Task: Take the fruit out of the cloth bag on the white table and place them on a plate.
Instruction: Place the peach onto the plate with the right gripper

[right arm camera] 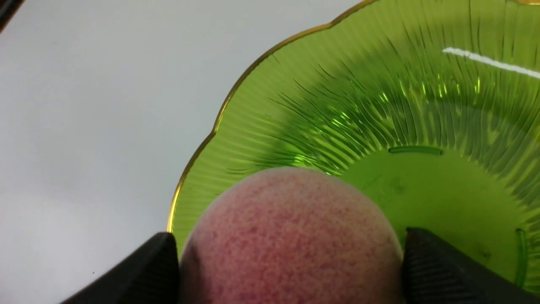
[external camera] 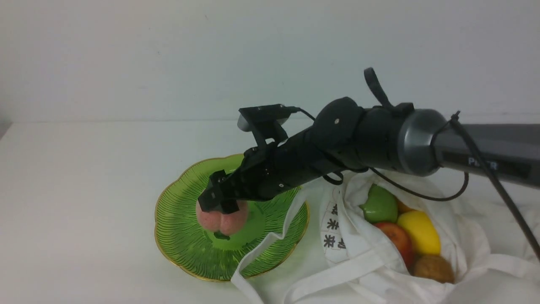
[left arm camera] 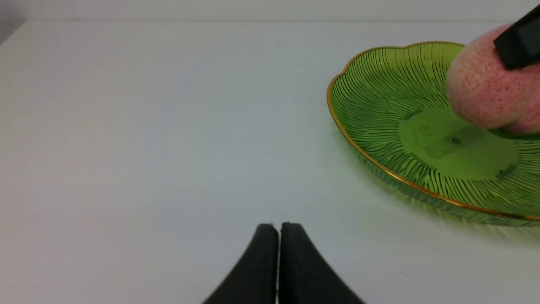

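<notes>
My right gripper (external camera: 219, 203) is open around the fuzzy pink peach (external camera: 222, 220), which rests on the middle of the green plate (external camera: 179, 230). In the right wrist view the peach (right arm camera: 291, 236) sits between both fingers on the plate (right arm camera: 422, 105). The white cloth bag (external camera: 363, 261) lies to the right of the plate, open, with a green apple (external camera: 379, 204), a yellow lemon (external camera: 419, 232), a red apple (external camera: 394, 238) and a brown kiwi-like fruit (external camera: 434, 269) inside. My left gripper (left arm camera: 278, 226) is shut and empty above the white table (left arm camera: 147, 126), left of the plate (left arm camera: 379, 105).
A bag strap (external camera: 270, 245) lies across the plate's right rim. The printed characters (external camera: 333, 230) face the plate. The right arm (external camera: 379, 135) reaches across above the bag's far side. A pale wall (external camera: 168, 50) stands behind the table.
</notes>
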`<move>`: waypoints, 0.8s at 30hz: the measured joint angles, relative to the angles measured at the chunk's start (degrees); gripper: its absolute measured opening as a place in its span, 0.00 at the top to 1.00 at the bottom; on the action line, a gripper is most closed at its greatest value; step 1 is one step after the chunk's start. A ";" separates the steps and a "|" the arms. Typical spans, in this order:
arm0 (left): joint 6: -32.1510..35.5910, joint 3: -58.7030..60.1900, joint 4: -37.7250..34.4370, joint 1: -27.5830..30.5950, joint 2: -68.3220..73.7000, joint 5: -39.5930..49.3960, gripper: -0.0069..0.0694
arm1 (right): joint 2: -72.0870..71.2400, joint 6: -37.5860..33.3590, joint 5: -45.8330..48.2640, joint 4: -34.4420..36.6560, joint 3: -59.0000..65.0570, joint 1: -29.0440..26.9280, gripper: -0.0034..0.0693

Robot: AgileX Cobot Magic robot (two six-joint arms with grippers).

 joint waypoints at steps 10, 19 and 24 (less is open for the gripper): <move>0.00 0.00 0.00 0.00 0.00 0.00 0.92 | 0.00 3.49 2.15 -5.62 -0.01 0.00 0.05; 0.00 0.00 0.00 0.00 0.00 0.00 0.92 | 0.00 10.17 0.32 -7.89 -0.12 0.00 0.05; 0.00 0.00 0.00 0.00 0.00 0.00 0.92 | 0.00 10.40 -0.10 -7.67 -0.12 0.00 0.05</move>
